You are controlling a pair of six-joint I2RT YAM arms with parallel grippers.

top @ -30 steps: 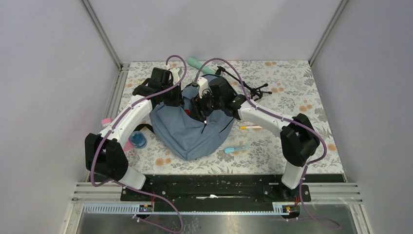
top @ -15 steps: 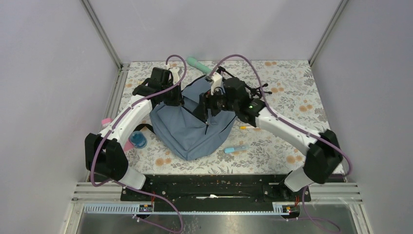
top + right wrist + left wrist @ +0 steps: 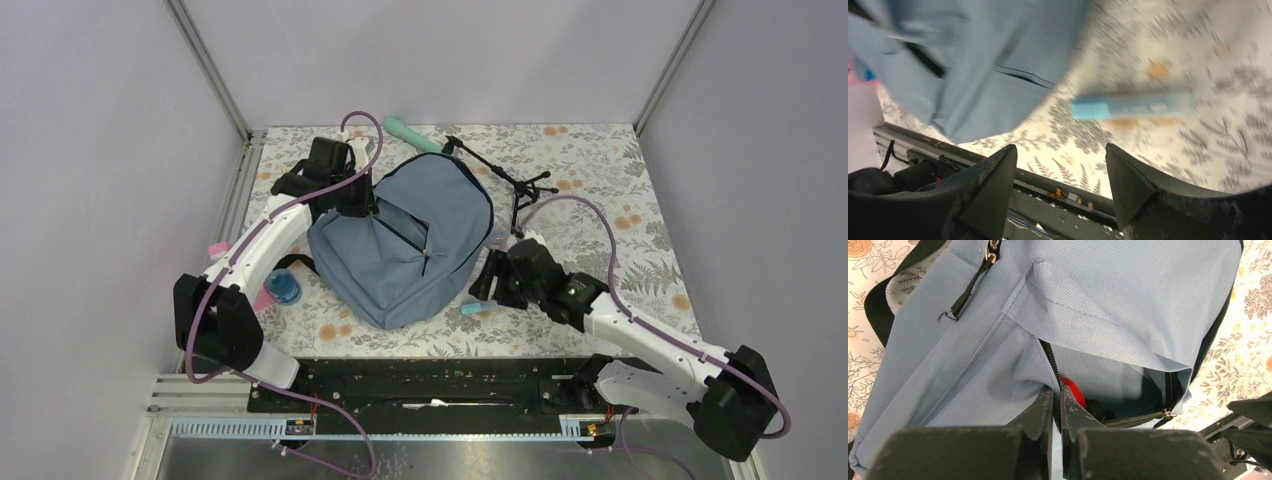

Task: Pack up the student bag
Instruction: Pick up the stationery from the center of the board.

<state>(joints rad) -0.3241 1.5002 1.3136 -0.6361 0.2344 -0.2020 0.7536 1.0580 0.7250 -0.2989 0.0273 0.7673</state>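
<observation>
On the floral counter [image 3: 600,170] lies the slate-blue student bag [image 3: 410,240], its black-zipped pocket gaping. Clamped on its zipper edge is the left claw [image 3: 1057,391]; the right claw [image 3: 1060,147] stands apart over a blue marker [image 3: 1133,105], print blurred.

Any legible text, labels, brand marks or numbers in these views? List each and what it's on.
No text is legible in any view.
light-blue pen: dark print along the barrel, motion-blurred, unreadable.
student bag: no print, logo or label visible.
</observation>
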